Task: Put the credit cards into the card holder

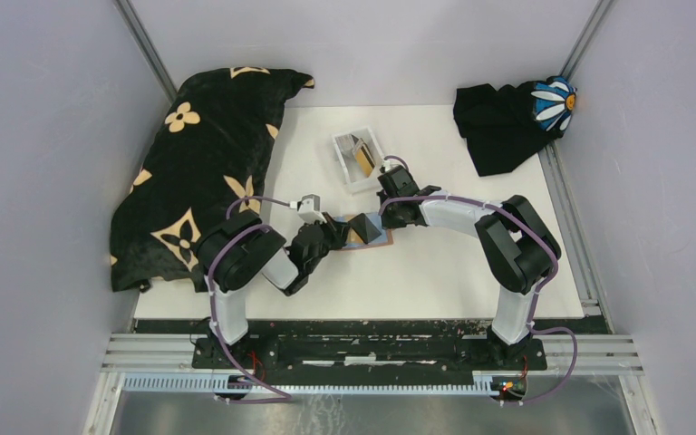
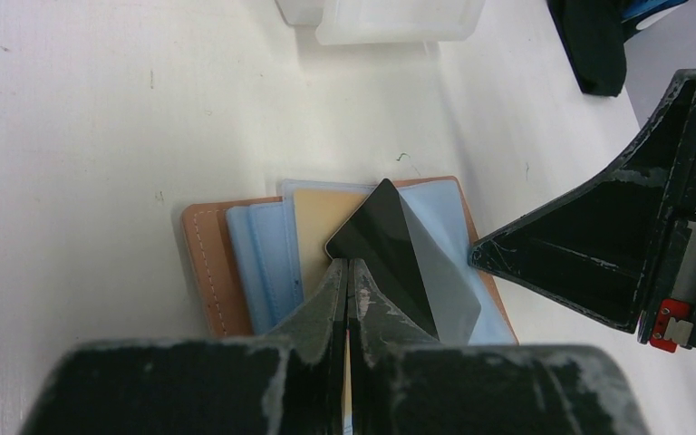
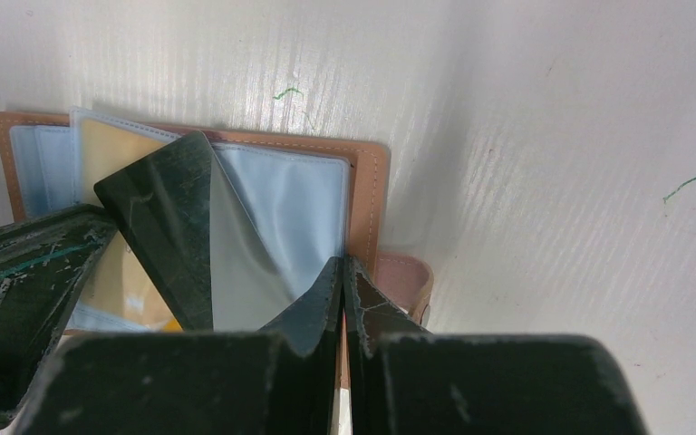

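We find the card holder (image 2: 204, 272) lying open on the bench (image 2: 100, 136), centre frame in the left wrist view. The left end effector (image 2: 348, 267) is closed on the tilted dark card (image 2: 390, 245), above a sleeved gold card (image 2: 322, 217). The right end effector (image 3: 342, 267) is closed, its tips at the holder's edge.

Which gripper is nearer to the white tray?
Right. The right gripper is at the holder's right edge, close to the tray; the left gripper, holding the dark card, is farther away.

No readable text, label or number anywhere.
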`<action>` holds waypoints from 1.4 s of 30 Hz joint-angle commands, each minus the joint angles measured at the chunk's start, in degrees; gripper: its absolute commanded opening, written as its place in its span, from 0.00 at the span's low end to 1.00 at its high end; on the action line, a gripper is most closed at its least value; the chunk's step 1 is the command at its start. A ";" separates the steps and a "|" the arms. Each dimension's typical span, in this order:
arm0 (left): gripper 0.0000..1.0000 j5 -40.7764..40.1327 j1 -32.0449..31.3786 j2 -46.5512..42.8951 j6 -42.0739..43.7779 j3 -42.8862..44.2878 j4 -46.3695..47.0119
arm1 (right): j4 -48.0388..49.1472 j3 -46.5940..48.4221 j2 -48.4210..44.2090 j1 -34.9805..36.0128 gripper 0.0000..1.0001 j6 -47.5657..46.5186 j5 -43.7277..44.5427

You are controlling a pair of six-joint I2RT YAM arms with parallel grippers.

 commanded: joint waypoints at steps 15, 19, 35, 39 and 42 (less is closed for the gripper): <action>0.03 1.63 0.57 -8.42 2.16 4.23 -17.07 | 0.90 -2.50 6.04 0.71 0.05 -0.25 -1.34; 0.03 2.54 1.01 -9.59 2.33 5.15 -19.24 | 0.95 -2.67 6.16 0.76 0.05 -0.17 -1.41; 0.03 6.72 3.66 -11.36 3.89 9.29 -26.93 | 1.25 -2.93 6.03 0.73 0.05 -0.18 -1.44; 0.03 8.46 4.31 -11.88 4.42 10.45 -29.33 | 1.34 -2.89 6.20 0.73 0.05 -0.10 -1.45; 0.03 9.58 4.45 -12.09 4.44 11.18 -30.82 | 1.34 -2.91 6.16 0.77 0.05 -0.21 -1.46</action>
